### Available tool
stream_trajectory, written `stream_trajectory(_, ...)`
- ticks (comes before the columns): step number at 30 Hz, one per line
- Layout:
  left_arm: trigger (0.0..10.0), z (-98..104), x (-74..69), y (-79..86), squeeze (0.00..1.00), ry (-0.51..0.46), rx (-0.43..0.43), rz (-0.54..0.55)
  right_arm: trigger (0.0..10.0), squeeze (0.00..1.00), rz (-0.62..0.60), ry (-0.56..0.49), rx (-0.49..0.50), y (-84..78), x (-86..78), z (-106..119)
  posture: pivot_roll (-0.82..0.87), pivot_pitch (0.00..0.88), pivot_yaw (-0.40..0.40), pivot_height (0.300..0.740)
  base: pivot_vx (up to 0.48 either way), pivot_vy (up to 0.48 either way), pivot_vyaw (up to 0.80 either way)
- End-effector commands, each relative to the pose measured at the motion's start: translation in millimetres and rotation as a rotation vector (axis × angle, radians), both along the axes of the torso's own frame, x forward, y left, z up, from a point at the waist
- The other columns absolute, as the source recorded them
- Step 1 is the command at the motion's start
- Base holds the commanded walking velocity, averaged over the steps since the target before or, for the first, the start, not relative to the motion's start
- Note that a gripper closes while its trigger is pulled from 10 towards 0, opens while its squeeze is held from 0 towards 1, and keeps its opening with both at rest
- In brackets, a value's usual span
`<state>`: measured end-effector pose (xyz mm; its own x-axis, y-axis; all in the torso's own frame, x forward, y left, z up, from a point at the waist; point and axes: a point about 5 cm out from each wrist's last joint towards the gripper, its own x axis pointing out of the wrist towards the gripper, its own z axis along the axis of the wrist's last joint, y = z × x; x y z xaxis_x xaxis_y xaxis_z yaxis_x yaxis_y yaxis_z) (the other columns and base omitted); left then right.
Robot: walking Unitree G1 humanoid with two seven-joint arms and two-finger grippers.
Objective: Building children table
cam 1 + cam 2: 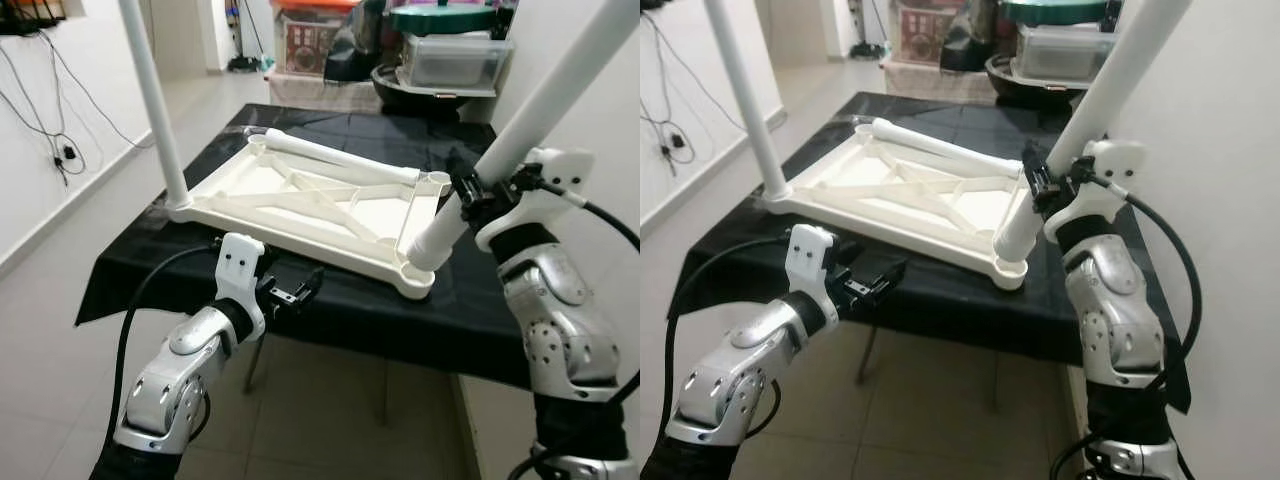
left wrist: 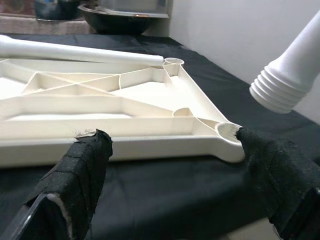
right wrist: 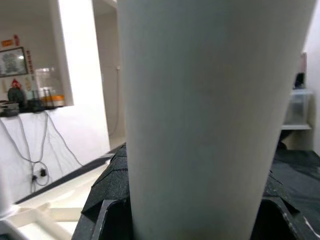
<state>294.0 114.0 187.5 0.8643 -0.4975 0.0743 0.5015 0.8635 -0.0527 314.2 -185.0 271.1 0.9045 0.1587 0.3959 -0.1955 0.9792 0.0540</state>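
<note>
A white table top [image 1: 300, 200] lies upside down on a black-covered table [image 1: 330, 310]. One white leg [image 1: 150, 100] stands upright in its near left corner. Along the far edge lies a second leg [image 1: 340, 158]. My right gripper [image 1: 475, 190] is shut on a third leg [image 1: 560, 90], which is tilted. Its threaded end [image 2: 282, 92] hangs just above the near right corner socket [image 2: 227, 131], apart from it. My left gripper [image 1: 300, 290] is open at the table's front edge, fingers [image 2: 85, 165] level with the top's near rim and holding nothing.
A white wall runs close along the right. Behind the table stand a clear plastic bin [image 1: 455, 60], a dark bowl [image 1: 420, 95] and a box [image 1: 305, 45]. Cables [image 1: 55, 140] hang on the left wall. Tiled floor lies in front and to the left.
</note>
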Motion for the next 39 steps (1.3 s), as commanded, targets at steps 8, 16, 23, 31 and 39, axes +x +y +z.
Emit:
stream_trajectory(8,10.0,-6,4.5,-2.3,0.00,0.016,0.016,0.030,10.0,0.00,-0.031,-0.020,-0.010,-5.7,-0.7,1,0.13,0.041,-0.066,0.740,0.132,-0.065,0.00)
stream_trajectory(16,10.0,-7,6.0,-0.5,0.00,0.022,0.019,0.044,10.0,0.00,-0.032,-0.024,-0.003,-5.6,-0.5,1,0.13,0.049,-0.064,0.740,0.000,0.000,0.00)
stream_trajectory(23,10.0,-8,5.9,0.0,0.00,0.012,0.041,0.052,10.0,0.00,0.001,0.008,-0.012,-4.5,0.0,-4,0.13,0.058,-0.069,0.740,0.000,0.000,0.00)
stream_trajectory(31,10.0,-14,-5.4,-11.6,0.00,0.023,0.069,-0.038,10.0,0.00,0.129,0.155,-0.024,-9.5,5.0,-25,0.13,0.074,-0.069,0.740,0.000,0.000,0.00)
stream_trajectory(39,10.0,-27,-50.2,-43.1,0.00,0.121,0.020,-0.330,10.0,0.00,0.322,0.232,0.001,-10.7,22.4,-36,0.15,0.114,-0.070,0.740,0.000,0.000,0.00)
